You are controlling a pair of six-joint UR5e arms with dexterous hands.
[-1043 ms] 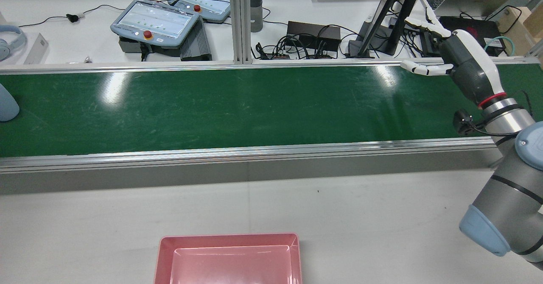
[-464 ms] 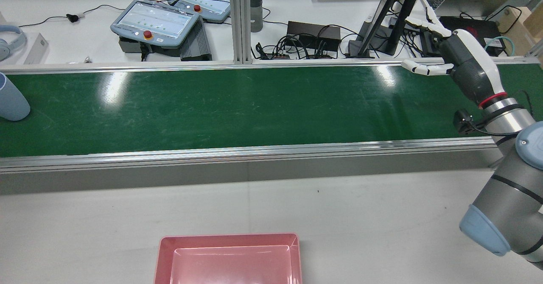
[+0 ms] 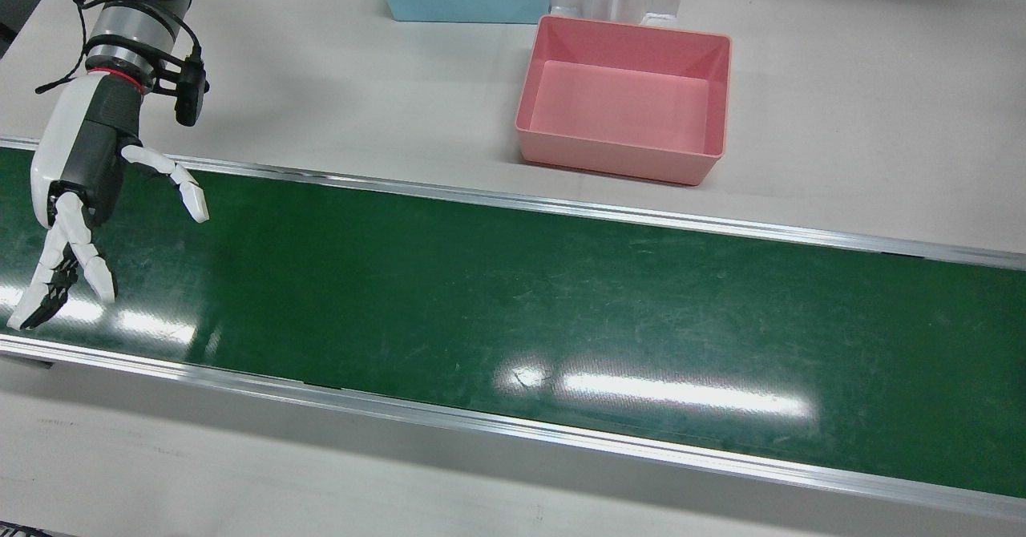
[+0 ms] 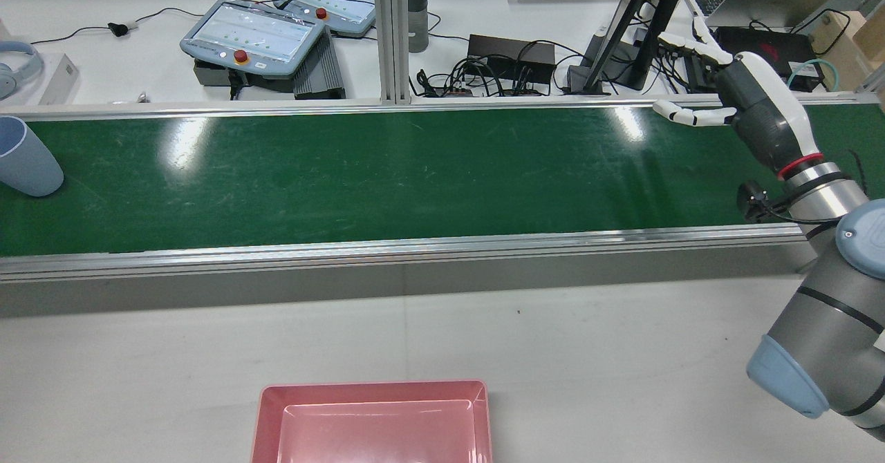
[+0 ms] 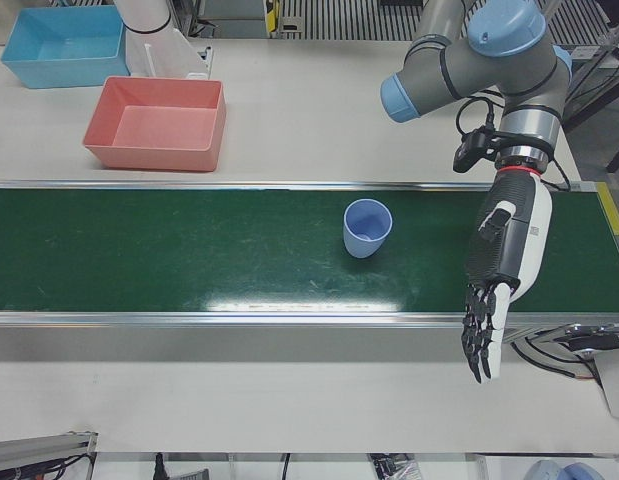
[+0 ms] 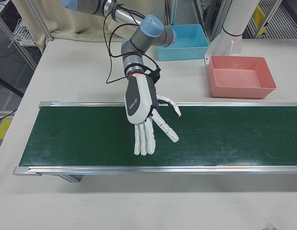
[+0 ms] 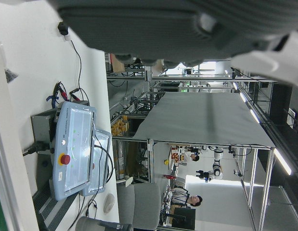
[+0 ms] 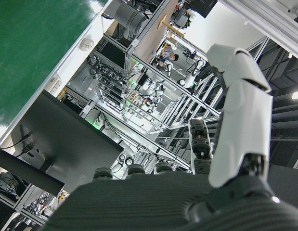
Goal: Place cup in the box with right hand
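Light blue plastic cup [image 5: 368, 227] upright on the green conveyor belt [image 5: 189, 250], well apart from the pink rectangular plastic box [image 3: 625, 108] on the white table [image 3: 842, 104]. Right hand [image 6: 144, 111] above the belt, fingers [image 6: 144, 136] spread, grasping nothing. Left hand [image 5: 505, 260] over the belt's near edge, fingers seemingly straight and empty, beside the cup without touching.
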